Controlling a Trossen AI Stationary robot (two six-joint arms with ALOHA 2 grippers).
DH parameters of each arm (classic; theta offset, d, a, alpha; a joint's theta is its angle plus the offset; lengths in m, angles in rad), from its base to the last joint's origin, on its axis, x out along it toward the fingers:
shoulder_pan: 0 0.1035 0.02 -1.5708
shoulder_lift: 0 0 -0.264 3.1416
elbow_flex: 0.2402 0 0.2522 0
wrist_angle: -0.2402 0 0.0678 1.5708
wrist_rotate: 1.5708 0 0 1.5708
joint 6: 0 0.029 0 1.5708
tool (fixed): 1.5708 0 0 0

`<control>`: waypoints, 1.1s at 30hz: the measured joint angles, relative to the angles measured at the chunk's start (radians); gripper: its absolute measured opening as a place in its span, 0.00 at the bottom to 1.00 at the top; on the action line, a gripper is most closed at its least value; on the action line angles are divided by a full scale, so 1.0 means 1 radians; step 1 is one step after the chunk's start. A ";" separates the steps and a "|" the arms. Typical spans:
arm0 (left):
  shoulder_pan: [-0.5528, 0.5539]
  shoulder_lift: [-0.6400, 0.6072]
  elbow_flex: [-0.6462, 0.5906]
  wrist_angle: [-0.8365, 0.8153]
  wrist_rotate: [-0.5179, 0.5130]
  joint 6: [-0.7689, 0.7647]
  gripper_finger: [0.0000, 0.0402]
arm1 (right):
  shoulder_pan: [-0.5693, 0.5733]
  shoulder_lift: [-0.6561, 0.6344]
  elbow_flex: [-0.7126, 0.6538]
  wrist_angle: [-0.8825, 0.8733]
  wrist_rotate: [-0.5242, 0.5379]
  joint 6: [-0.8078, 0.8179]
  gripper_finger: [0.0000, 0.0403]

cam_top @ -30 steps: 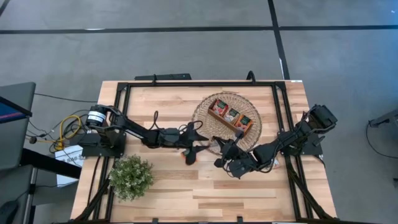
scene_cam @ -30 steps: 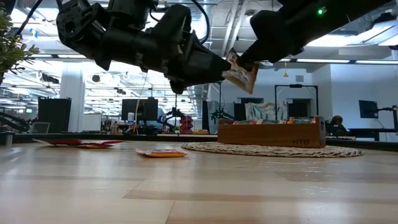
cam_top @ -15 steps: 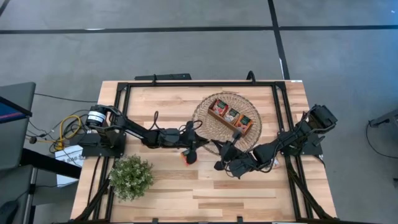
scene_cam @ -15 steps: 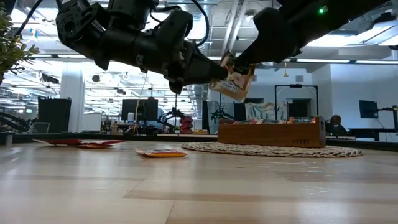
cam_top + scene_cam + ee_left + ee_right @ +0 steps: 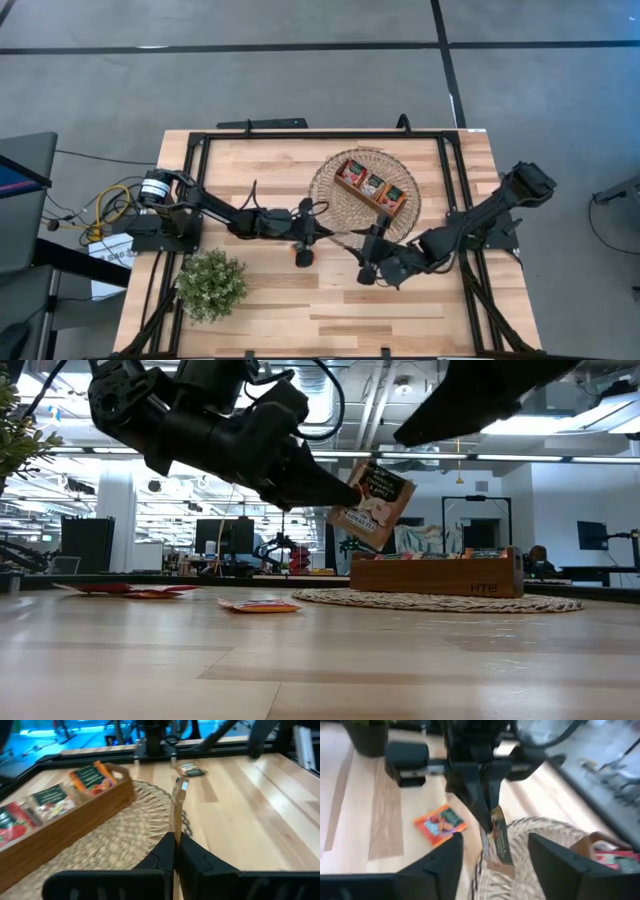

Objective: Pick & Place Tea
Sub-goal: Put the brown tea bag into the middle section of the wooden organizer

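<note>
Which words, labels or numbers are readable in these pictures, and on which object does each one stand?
"HTB": on the front wall of the wooden tray, faint, so this reading is uncertain.
Tea sachet held in the shut left gripper: it carries print, but too small to read.
Sachets in the tray: print blurred, unreadable.
Orange sachet on the table: print blurred, unreadable.

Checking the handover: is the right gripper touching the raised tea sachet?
Apart. The right wrist view shows the right gripper open around the sachet, which the left gripper holds.
</note>
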 joint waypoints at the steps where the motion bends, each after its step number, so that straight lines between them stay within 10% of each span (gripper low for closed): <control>1: -0.004 0.000 0.000 0.000 0.005 0.010 0.00 | -0.010 0.010 0.000 0.005 -0.027 0.002 0.56; 8: -0.018 0.000 0.000 -0.001 0.010 0.056 0.00 | -0.075 0.090 0.000 0.027 -0.100 -0.011 0.55; 19: -0.018 0.000 0.000 -0.006 0.022 0.052 0.00 | -0.100 0.098 0.000 0.045 -0.192 -0.014 0.06; 24: -0.019 0.000 0.000 -0.012 -0.009 0.072 0.01 | -0.100 0.098 0.000 0.045 -0.188 0.018 0.02; 33: -0.017 -0.003 0.000 -0.110 -0.122 0.075 0.30 | -0.127 0.024 0.000 -0.139 -0.170 0.098 0.00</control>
